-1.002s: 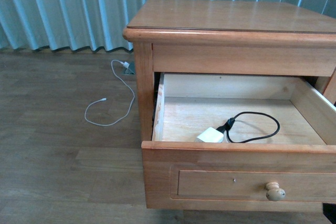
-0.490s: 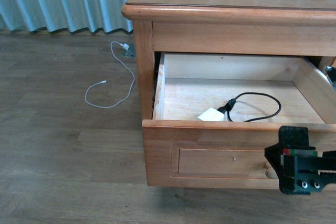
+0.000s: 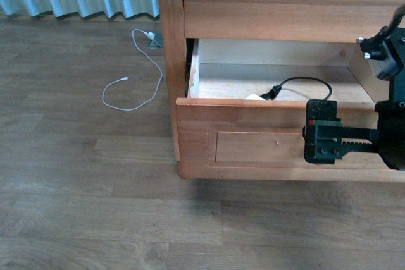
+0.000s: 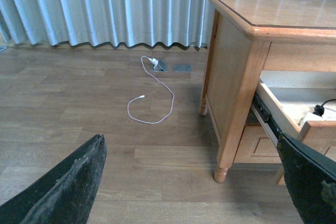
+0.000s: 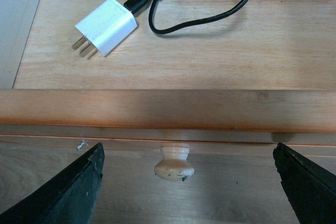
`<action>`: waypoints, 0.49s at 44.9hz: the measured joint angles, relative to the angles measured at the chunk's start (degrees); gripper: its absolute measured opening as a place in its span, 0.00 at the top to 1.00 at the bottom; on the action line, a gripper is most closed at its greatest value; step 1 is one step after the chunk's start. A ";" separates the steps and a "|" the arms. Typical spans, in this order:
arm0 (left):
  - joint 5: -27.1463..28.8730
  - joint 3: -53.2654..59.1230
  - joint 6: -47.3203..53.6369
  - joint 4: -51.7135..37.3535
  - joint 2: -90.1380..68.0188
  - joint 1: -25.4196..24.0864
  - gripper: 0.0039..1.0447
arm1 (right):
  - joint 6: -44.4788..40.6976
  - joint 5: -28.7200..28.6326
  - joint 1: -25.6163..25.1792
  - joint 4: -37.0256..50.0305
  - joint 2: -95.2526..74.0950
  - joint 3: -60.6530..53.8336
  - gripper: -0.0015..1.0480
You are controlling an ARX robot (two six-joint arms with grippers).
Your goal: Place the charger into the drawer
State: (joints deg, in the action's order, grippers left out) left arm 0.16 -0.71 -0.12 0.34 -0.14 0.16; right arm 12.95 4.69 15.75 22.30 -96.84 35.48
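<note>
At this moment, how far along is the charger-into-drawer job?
Done: the charger lies on the drawer floor, cable looped beside it. In hand: the right hand is open, straddling the knob without touching it. Left: probably only pushing the open drawer shut.

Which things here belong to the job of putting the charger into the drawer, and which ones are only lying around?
Belong to the job:
- charger, lying inside the drawer
- drawer, pulled open
- knob on the drawer front
- right gripper, open, in front of the drawer front

Only lying around:
- white cable on the floor
- curtain
</note>
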 joint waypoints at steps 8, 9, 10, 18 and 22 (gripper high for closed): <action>0.02 0.00 0.00 -0.02 0.00 0.00 0.06 | 0.20 0.94 -1.49 3.48 -7.74 6.51 0.08; 0.02 0.00 0.00 -0.02 0.00 0.00 0.06 | 0.17 1.16 -1.64 3.87 -8.48 7.19 0.08; 0.00 0.00 0.00 0.00 0.00 0.00 0.06 | 0.17 1.36 -1.79 4.28 -9.29 7.98 0.08; 0.00 0.00 0.00 -0.02 0.00 0.00 0.06 | -0.33 2.36 -2.89 6.14 -15.82 14.34 0.08; 0.00 0.00 0.00 0.00 0.00 0.00 0.06 | -0.50 2.80 -3.06 6.73 -18.01 16.96 0.08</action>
State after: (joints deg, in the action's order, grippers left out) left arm 0.16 -0.71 -0.12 0.34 -0.14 0.16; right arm 12.45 7.49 12.69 29.04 -114.85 52.45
